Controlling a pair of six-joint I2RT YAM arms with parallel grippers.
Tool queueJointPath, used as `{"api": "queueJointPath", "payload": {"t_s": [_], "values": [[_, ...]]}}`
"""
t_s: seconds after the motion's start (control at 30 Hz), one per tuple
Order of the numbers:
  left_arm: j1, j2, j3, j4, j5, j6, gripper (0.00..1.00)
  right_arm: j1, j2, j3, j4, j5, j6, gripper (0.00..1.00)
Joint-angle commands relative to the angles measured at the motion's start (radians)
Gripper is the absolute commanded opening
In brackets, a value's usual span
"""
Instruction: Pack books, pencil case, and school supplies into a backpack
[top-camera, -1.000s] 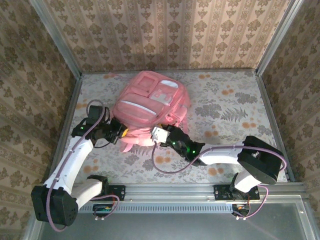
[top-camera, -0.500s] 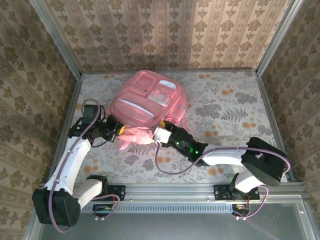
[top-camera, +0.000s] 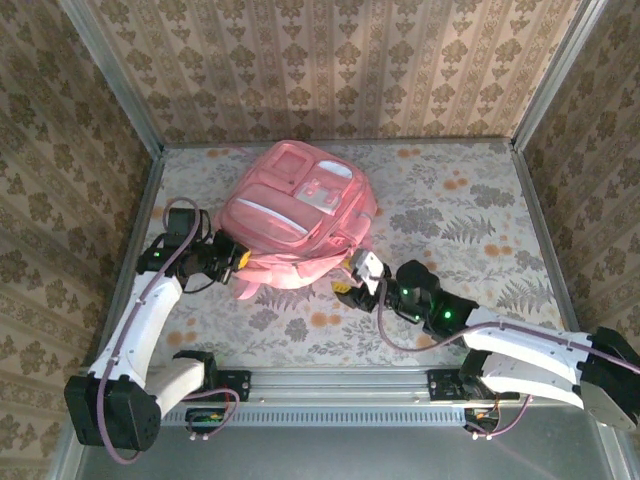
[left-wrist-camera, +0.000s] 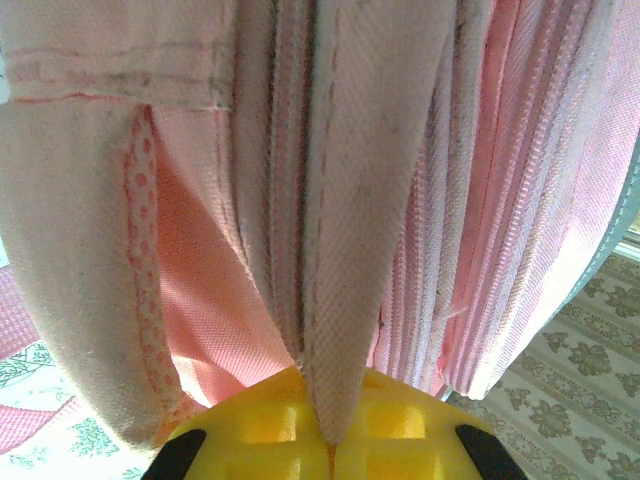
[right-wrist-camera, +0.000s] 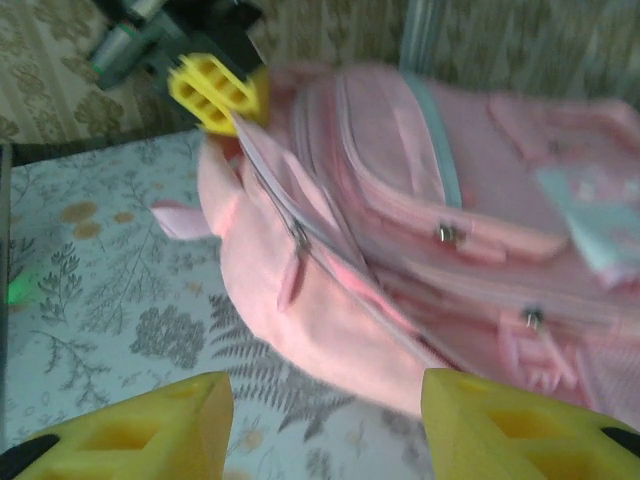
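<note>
Floral-printed worktop (top-camera: 470, 230) and patterned wallpaper walls (top-camera: 330, 70) framed the pink backpack (top-camera: 300, 205), which lay front-up, left of the middle. The left gripper (top-camera: 238, 258) was clamped tight on a fold of the backpack's near-left edge (fabric pinched between its 2 yellow fingers (left-wrist-camera: 260, 425)). The right gripper (top-camera: 358, 276) hung just beside the bag's near edge, jaws partly apart and holding nothing.

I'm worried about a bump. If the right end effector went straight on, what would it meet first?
Most likely the backpack: the open right end effector faces its pink side across a stretch of table. Depth is unclear.
</note>
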Motion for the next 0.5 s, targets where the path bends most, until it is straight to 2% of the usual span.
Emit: {"api": "queueJointPath", "payload": {"t_s": [0.0,0.07,0.13,0.23,0.3,0.47], "values": [[0.005,-0.039,0.046,0.067,0.032,-0.005,0.0,-0.035,0.059,0.089,-0.177,-0.023,0.208,0.52],[0.005,-0.045,0.053,0.057,0.033,0.004,0.0,-0.036,0.091,0.051,-0.064,-0.022,0.132,0.46],[0.004,-0.048,0.058,0.042,0.038,0.018,0.0,-0.038,0.123,0.026,0.017,-0.032,0.032,0.46],[0.002,-0.057,0.049,0.028,0.044,0.038,0.0,-0.039,0.207,0.108,-0.064,-0.114,-0.181,0.44],[-0.001,-0.067,0.031,0.018,0.047,0.055,0.0,-0.023,0.256,0.154,-0.083,-0.102,-0.296,0.42],[-0.006,-0.093,-0.026,0.009,0.059,0.066,0.0,-0.011,0.35,0.21,0.01,-0.01,-0.49,0.5]]}}
